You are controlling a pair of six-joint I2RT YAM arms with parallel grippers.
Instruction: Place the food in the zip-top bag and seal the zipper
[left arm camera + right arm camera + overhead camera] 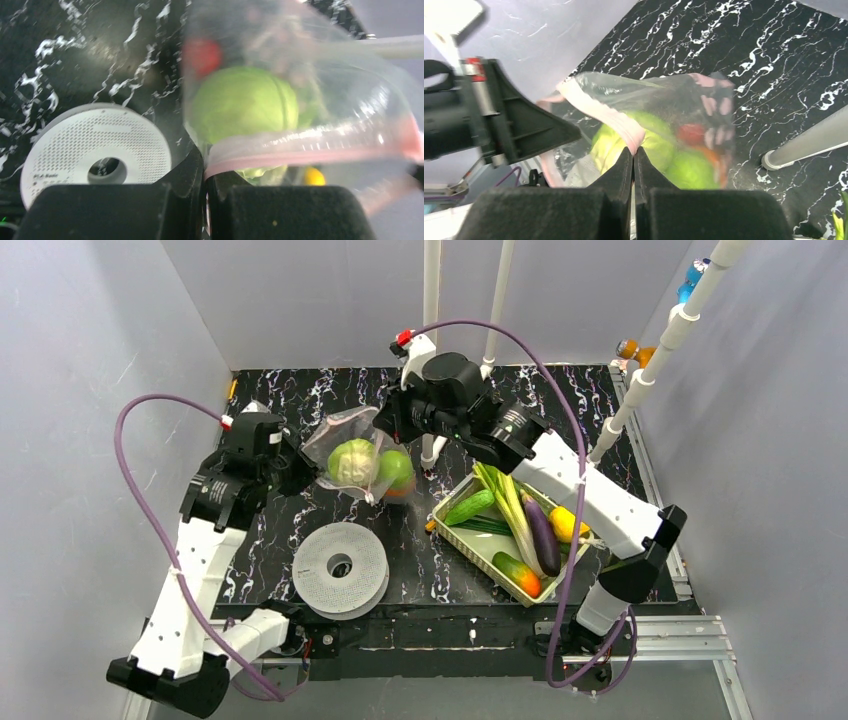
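Observation:
The clear zip-top bag [345, 445] hangs above the table between both grippers. It holds the cabbage [351, 462], a green apple [396, 469], an orange piece and a red piece [202, 56]. My left gripper [205, 159] is shut on the bag's pinkish zipper [310, 150] at its left end. My right gripper [634, 149] is shut on the zipper [611, 116] near its other end. In the top view the left gripper [300, 468] is left of the bag and the right gripper [385, 425] is at its upper right.
A white spool [340, 568] lies near the front edge. A pale green tray [452, 530] at the right holds a cucumber [470, 507], leeks [512, 510], an eggplant [543, 536], a yellow pear [566, 524] and another vegetable. White posts [431, 455] stand behind the bag.

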